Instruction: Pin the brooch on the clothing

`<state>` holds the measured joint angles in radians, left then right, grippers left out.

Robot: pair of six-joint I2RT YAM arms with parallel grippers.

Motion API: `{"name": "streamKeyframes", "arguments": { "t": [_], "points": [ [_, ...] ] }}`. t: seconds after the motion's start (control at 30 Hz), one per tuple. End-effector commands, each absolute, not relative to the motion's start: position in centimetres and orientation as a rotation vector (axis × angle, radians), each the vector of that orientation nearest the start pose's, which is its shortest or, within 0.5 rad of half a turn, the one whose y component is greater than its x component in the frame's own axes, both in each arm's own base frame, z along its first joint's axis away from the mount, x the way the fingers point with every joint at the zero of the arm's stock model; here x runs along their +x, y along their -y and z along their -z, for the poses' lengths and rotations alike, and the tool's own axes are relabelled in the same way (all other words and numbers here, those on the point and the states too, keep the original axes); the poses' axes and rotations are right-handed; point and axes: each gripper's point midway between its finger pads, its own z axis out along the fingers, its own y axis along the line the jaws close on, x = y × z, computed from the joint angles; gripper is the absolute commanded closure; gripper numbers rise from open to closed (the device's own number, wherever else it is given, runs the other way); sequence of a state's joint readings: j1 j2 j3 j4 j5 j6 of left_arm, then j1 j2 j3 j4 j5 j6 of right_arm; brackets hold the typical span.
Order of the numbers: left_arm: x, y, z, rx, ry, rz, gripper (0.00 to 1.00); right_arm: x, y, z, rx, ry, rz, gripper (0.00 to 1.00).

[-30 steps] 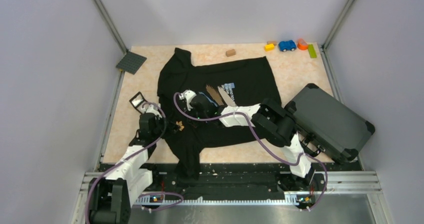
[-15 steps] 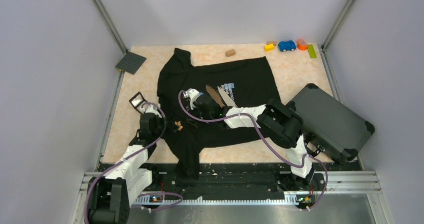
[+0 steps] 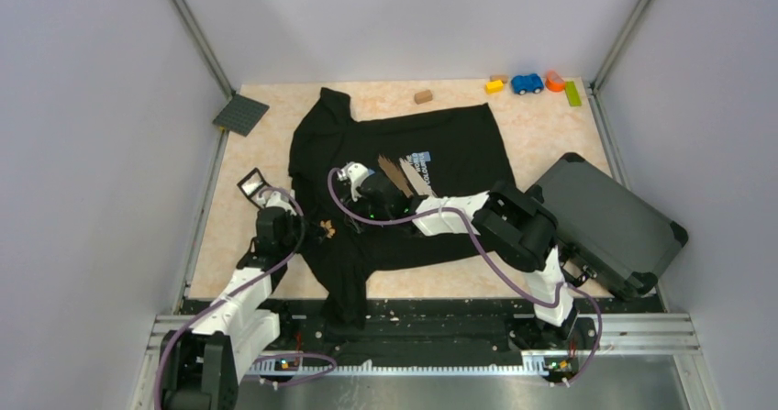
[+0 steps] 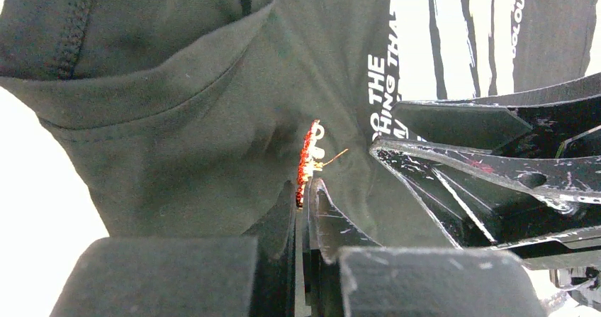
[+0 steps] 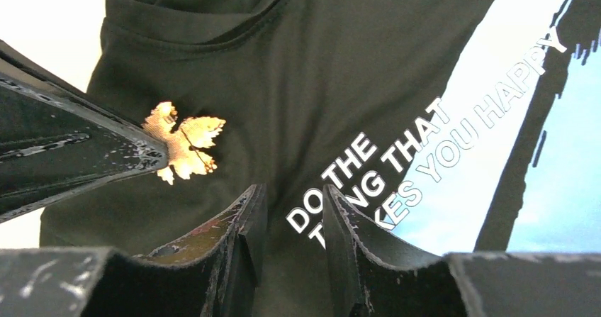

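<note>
The brooch [image 5: 183,147] is held by its edge between the tips of the left gripper [image 4: 303,189], whose jaws are pressed together on it. It is found against the black cloth of the clothing [image 3: 459,153], at the left side of the shirt in the top view, below a stitched hem [image 5: 212,19] and left of the white lettering [image 5: 368,182]. From the left wrist it is seen only edge-on, as a thin red strip with a fine wire [image 4: 333,156] standing out. Whether the pin is passed through the cloth cannot be told. The right gripper [image 5: 292,189] is placed just beside it, over the lettering, with its jaws apart above the cloth. The print [image 3: 408,170] is partly covered by the right arm [image 3: 450,213].
</note>
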<state>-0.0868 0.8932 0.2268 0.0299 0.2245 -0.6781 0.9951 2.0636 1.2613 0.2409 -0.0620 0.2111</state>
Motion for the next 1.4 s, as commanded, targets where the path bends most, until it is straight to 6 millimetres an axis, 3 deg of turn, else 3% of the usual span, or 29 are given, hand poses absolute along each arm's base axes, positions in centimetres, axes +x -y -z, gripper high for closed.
{"name": "streamKeyframes", "arguments": {
  "t": [0.0,0.53,0.8,0.87,1.0,1.1,1.37],
  "points": [
    [26.2,8.6,-6.6,-0.52,-2.143,0.664,1.0,29.0,-47.7,-7.2,-0.91,-1.937,-0.703,0.63],
    [26.1,8.6,-6.1,-0.546,-2.149,0.673,1.0,28.6,-49.6,-5.3,-1.037,-1.894,-0.642,0.62],
    [26.1,8.7,-6.2,-0.545,-2.147,0.677,1.0,28.4,-49.4,-3.4,-1.067,-1.927,-0.598,0.65],
    [26.1,8.7,-6.2,-0.544,-2.147,0.678,1.0,28.3,-49.3,-3.0,-1.074,-1.931,-0.573,0.71],
    [26.2,8.7,-6.1,-0.533,-2.152,0.671,1.0,28.6,-48.9,-2.3,-1.056,-1.946,-0.526,0.96],
    [26.3,8.5,-6.1,-0.524,-2.16,0.649,1.0,28.6,-48.9,-2.8,-1.024,-1.953,-0.538,1.0],
    [26.7,8.8,-6.0,-0.486,-2.193,0.617,1.0,28.5,-49.5,-7.3,-0.901,-1.923,-0.721,1.0]
  ]
}}
